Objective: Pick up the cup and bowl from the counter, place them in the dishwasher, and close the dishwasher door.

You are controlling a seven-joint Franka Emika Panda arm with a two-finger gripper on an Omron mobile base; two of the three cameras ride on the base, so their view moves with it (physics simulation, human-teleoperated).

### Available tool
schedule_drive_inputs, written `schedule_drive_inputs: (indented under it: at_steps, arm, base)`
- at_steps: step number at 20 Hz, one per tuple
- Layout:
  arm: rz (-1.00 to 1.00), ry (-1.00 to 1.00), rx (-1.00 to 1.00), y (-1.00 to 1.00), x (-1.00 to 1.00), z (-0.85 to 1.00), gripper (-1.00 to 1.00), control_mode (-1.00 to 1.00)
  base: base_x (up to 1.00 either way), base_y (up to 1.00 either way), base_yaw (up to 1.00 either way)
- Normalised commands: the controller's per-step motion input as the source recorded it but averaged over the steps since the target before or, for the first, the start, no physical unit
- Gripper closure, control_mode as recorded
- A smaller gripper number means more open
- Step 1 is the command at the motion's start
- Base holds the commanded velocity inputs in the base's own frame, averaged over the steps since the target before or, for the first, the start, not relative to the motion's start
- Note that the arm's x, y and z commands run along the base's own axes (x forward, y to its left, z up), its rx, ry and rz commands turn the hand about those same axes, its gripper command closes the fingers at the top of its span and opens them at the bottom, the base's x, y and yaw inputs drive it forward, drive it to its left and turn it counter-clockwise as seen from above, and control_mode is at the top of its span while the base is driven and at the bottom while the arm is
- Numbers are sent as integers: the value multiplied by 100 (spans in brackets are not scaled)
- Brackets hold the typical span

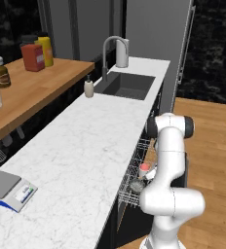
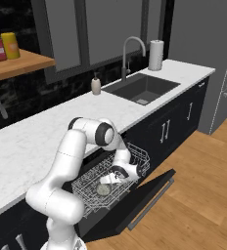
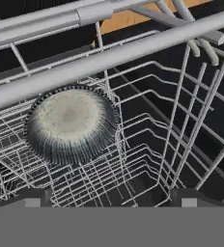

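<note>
While arm (image 2: pixel 76 146) bends down, gripper (image 3: pixel 109 197) spread above bowl (image 3: pixel 70 123), rack (image 2: pixel 135 156)

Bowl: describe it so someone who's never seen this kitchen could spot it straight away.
Find the white marble counter with the sink; below it the dishwasher stands open with its white wire rack pulled out. In that rack, right by the gripper, sits the bowl: small, round, shallow, cream and dark blue-grey with a speckled inside. The cup beside it is white with a red-pink inside.

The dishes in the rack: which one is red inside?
The cup, the small white one with the red-pink inside, farther along the rack toward the sink. The bowl beside it is cream and dark blue-grey, and speckled.
</note>
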Motion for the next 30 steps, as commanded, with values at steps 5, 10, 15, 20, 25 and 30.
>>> schedule_drive_inputs:
  at_steps: [5, 10, 15, 20, 25, 30]
  arm:
    - [-3, 0, 0, -2, -72, 100, -100, -100]
    - [0, 1, 0, -39, -70, 100, -100, -100]
    - [0, 6, 2, -100, -44, 62, -100, -100]
    - [4, 2, 14, -100, -50, 12, -100, -100]
    - [2, 10, 22, -100, -49, 0, -100, -100]
    - [2, 11, 29, -100, -35, -14, -100, -100]
  base:
    - [0, 0, 0]
    - [0, 0, 0]
    - [0, 0, 0]
    - [0, 0, 0]
    - [0, 0, 0]
    - [0, 0, 0]
